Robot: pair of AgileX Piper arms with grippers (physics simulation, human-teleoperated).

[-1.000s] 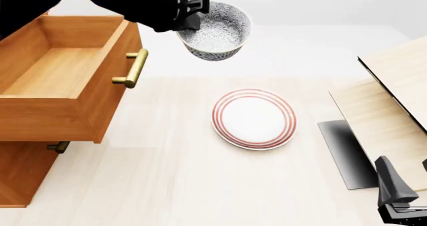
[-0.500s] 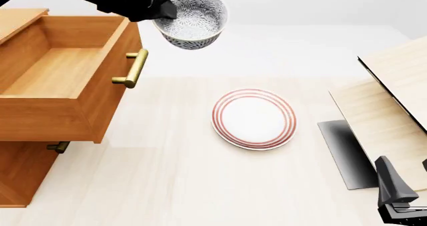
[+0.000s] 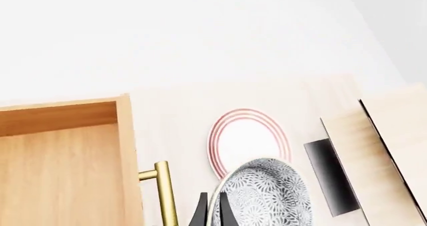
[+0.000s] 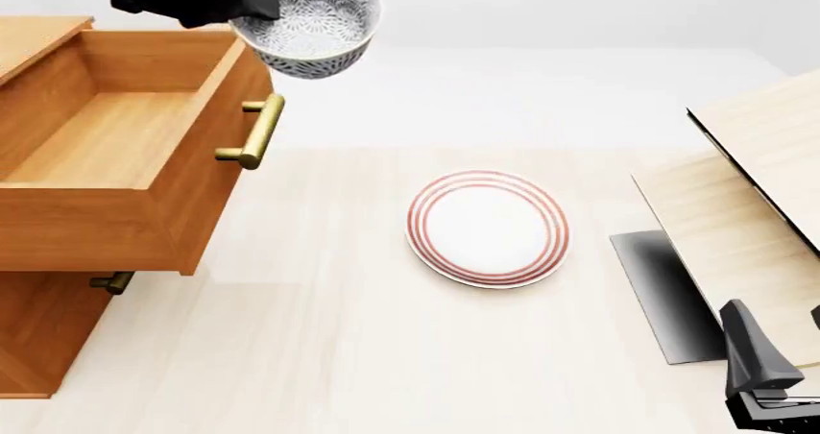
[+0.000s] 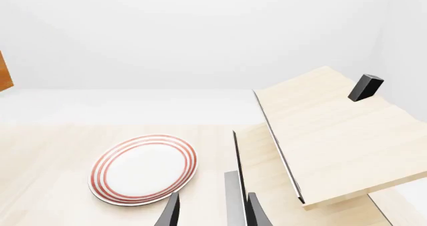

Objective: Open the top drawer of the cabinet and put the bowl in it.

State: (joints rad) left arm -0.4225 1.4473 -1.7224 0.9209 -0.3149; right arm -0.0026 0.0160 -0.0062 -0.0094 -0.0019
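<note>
The speckled grey-blue bowl point(image 4: 317, 26) hangs in the air over the handle end of the top drawer point(image 4: 115, 141), with my left gripper point(image 4: 259, 5) shut on its rim. In the left wrist view the two fingers point(image 3: 200, 213) pinch the rim of the bowl point(image 3: 267, 198), just beside the brass handle point(image 3: 163, 193). The drawer is pulled out of the orange-brown cabinet point(image 4: 38, 343) and has nothing inside. My right gripper point(image 4: 769, 391) rests low at the near right, open and holding nothing, as the right wrist view point(image 5: 212, 213) shows.
A white plate with red rings point(image 4: 487, 228) lies mid-table. A pale wood structure point(image 4: 756, 184) with a black panel point(image 4: 660, 295) fills the right side. A lower drawer's small brass handle point(image 4: 113, 282) pokes out beneath the open drawer.
My left arm has carried the bowl leftward and slightly up, from above the plate's far side to above the drawer's handle. The right arm has stayed still.
</note>
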